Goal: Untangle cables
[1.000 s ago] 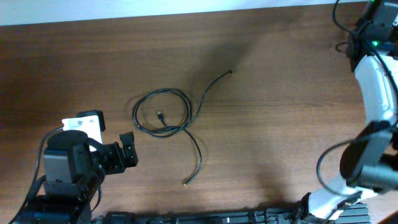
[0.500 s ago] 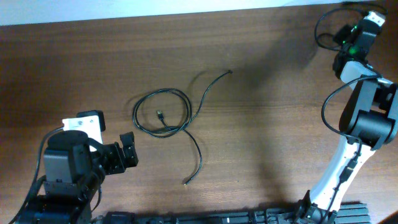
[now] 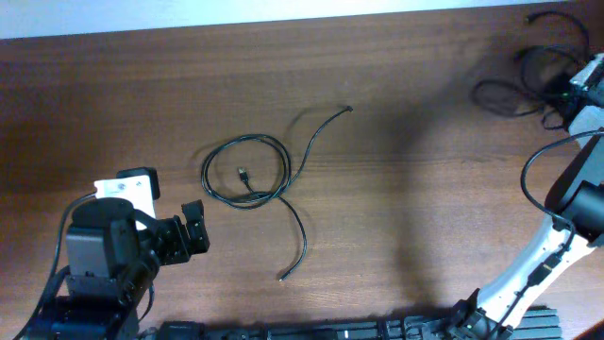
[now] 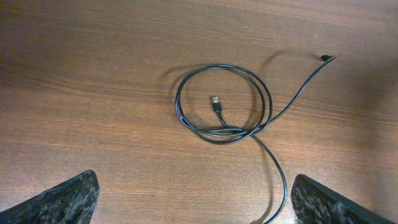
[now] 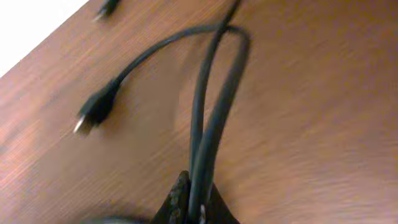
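Count, all views.

Table (image 3: pixel 425 189): one, wooden.

Cables (image 4: pixel 231 132): thin, black, in two separate groups.
- Group 1, the coil at table centre: one ring, two strands lying side by side along its right side.
  - Free ends: three. One plug tip (image 4: pixel 214 99) is inside the coil, one tip (image 3: pixel 350 110) is up and right of the coil, and one tip (image 3: pixel 281 277) is below the coil.
  - The number of separate cords in it cannot be told.
- Group 2 (image 3: pixel 533 80), far right of the coil: several loose loops, cord number unclear from overhead.
  - The right wrist view gives two strands (image 5: pixel 211 124) and two plug ends (image 5: pixel 93 112) (image 5: pixel 107 7).

Robot arms: two, the left arm (image 3: pixel 94 255) and the right arm (image 3: pixel 580 203).

Grippers: two, the left gripper (image 3: pixel 196 229) and the right gripper (image 5: pixel 193 208).
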Robot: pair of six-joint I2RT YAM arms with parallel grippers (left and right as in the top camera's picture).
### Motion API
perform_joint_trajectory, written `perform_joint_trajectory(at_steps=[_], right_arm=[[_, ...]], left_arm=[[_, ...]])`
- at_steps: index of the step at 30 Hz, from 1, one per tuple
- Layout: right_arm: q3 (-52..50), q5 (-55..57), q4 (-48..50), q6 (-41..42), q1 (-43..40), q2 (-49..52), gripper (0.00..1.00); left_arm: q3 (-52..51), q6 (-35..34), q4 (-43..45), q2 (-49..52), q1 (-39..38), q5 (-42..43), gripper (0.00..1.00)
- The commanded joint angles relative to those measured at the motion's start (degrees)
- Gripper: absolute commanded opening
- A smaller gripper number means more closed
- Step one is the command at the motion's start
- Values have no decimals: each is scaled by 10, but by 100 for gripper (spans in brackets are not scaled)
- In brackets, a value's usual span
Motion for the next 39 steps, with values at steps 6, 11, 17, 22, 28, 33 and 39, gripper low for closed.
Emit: perform_joint_trajectory(at_steps=[6, 11, 17, 22, 28, 33, 39], right_arm=[[0, -68, 50, 33, 16, -47, 4], [0, 160, 34, 126, 17, -47, 4], [0, 227, 33, 393, 17, -47, 4], [0, 308, -17, 425, 13, -104, 4], [0, 310, 12, 422, 18, -104, 6], [0, 254, 31, 385, 40, -105, 99], [0, 170, 63, 326, 59, -109, 99]], left_arm=[[4, 11, 1, -1, 1, -8, 99], [4, 11, 1, -1, 1, -8, 99], [4, 11, 1, -1, 1, -8, 99], [4, 11, 1, -1, 1, -8, 99], [4, 11, 1, -1, 1, -8, 99], [4, 11, 1, -1, 1, -8, 99], [4, 11, 1, -1, 1, -8, 99]])
